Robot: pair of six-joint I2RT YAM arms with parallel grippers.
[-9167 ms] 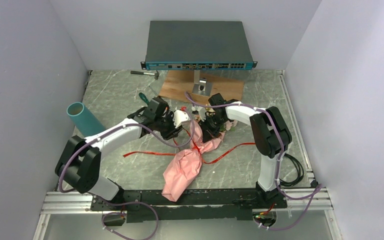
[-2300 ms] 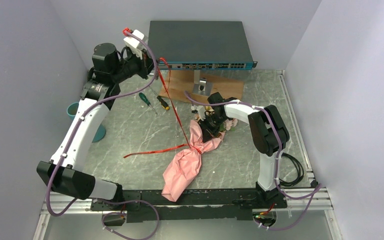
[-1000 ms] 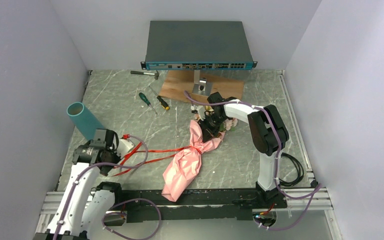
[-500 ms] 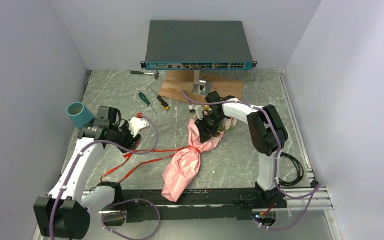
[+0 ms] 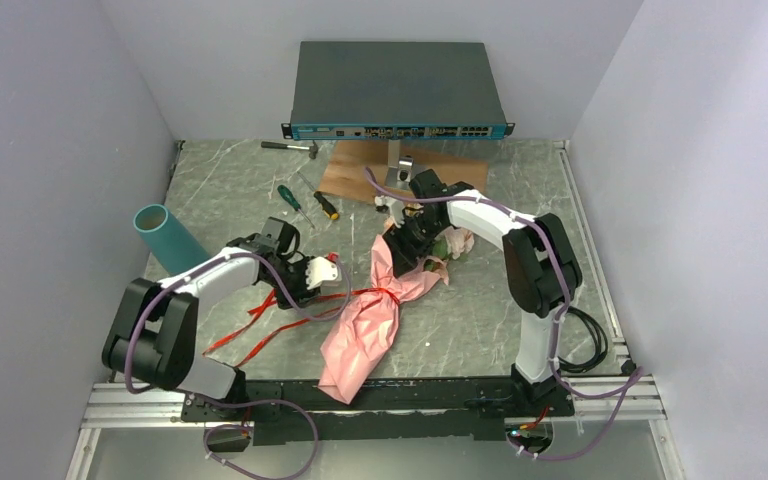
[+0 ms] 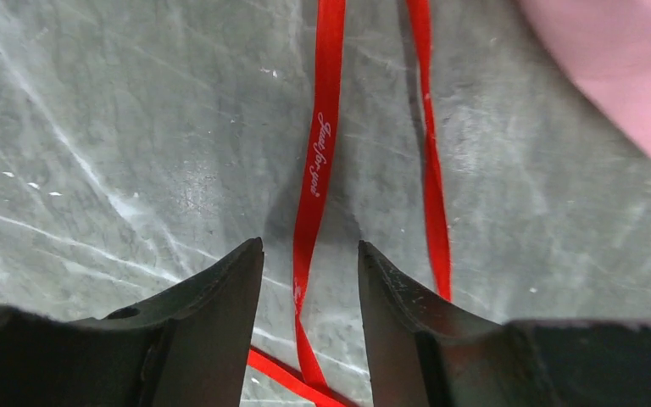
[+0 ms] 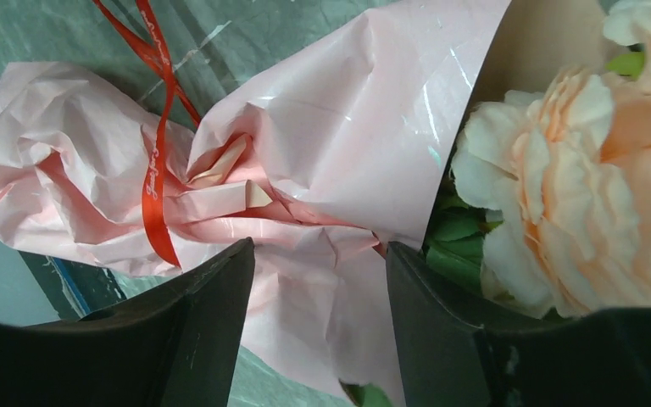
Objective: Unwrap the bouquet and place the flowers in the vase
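The bouquet (image 5: 370,325), a bunch wrapped in crinkled pink paper, is lying on the grey marbled table (image 5: 480,330) between the two arms, with its paper tail pointing toward the near edge. Its peach and cream flowers (image 5: 450,243), backed by green leaves, are emerging from the far end of the paper. A thin red ribbon (image 5: 290,305) is circling the pinched waist of the paper, and its loose ends are trailing leftward across the table.

The left gripper (image 5: 328,270) is hovering low just left of the bouquet. Its jaws are standing apart, and one strand of ribbon (image 6: 314,161) is running between them without being clamped. The right gripper (image 5: 412,238) is hanging over the flower end, its jaws likewise parted above the paper and gripping nothing.

The plain teal cylindrical vase (image 5: 165,237) is standing near the left wall, well apart from the bouquet.
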